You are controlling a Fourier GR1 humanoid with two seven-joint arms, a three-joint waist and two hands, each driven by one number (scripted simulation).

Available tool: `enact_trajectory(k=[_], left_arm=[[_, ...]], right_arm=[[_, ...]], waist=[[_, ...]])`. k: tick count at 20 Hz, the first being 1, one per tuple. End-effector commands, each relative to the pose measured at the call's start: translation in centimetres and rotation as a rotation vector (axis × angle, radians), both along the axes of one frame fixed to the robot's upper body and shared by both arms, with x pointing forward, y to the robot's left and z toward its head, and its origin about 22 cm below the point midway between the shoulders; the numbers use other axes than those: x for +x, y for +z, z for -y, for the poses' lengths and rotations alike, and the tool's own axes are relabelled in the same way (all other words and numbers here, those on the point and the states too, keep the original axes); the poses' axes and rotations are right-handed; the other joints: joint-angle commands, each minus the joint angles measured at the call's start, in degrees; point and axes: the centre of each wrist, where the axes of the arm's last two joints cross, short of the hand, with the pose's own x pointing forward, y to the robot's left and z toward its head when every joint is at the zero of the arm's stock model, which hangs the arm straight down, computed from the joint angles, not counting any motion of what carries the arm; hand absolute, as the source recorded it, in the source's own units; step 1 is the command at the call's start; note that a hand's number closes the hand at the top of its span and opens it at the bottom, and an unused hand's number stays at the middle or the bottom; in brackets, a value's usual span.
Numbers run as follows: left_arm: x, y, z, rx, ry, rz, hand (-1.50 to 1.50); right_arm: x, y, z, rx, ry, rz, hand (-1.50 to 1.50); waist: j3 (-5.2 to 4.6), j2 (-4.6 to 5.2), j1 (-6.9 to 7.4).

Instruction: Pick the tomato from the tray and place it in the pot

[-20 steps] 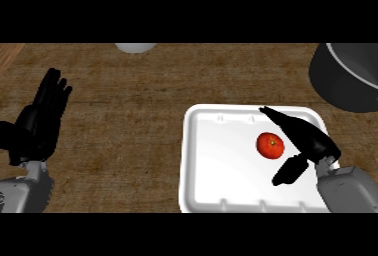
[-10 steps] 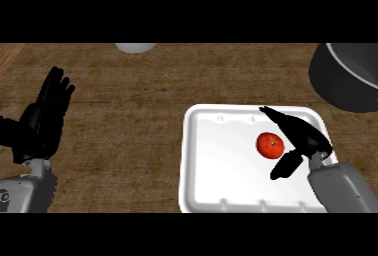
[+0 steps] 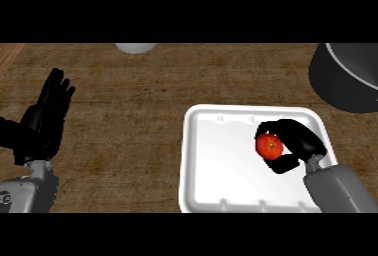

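Compared with half a second ago, your right hand (image 3: pixel 295 142) has closed: then its fingers stood spread over the tomato (image 3: pixel 269 146), one pointing toward the tray's far left and the thumb hanging below; now fingers and thumb are curled round the fruit from its right side, above and beneath, so the hand holds the tomato. The tomato itself sits about where it was, in the right half of the white tray (image 3: pixel 221 170), nearer the tray's right edge than its left and roughly midway between the far and near edges. You cannot tell from this view whether it is still touching the tray floor or already lifted clear. It reads as slightly taller than wide here, its long axis running from the far edge toward the near edge of the tray, with a small dark mark near its middle facing up at you; whether that is the stem end is too small to make out. Its right side is in plain view. Your left hand (image 3: pixel 44 122) rests in the same place as before, near the counter's (image 3: pixel 148 90) left edge, fingers straight and pointing away. The dark pot (image 3: pixel 347 75) stands at the far right corner of the counter, cut off by the view's right edge, close to the tray's far right corner. A pale round object (image 3: pixel 135 47) at the far edge is cut off by the top band.
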Motion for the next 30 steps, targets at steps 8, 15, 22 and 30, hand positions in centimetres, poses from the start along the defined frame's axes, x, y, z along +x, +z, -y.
enact_trajectory(k=[8,15,22,30], left_arm=[[0.7,1.9,-1.1,0.013,0.003,0.004,0.00],[-0.1,0.6,1.4,0.001,0.003,0.008,0.00],[-0.1,1.8,-1.5,0.002,0.025,0.009,0.00],[0.8,0.7,-1.3,0.003,0.018,-0.010,0.00]], right_arm=[[-2.0,2.3,-9.7,-0.007,0.180,0.004,1.50],[-3.6,5.9,-7.9,0.020,0.127,0.110,1.50],[-6.2,11.5,-5.8,0.217,-0.143,0.465,1.50],[-6.2,16.8,-1.8,0.322,-0.396,0.767,1.50]], waist=[[0.15,0.07,-0.24],[0.17,0.15,-0.42],[0.17,-0.22,-1.22],[0.17,0.22,-0.73]])
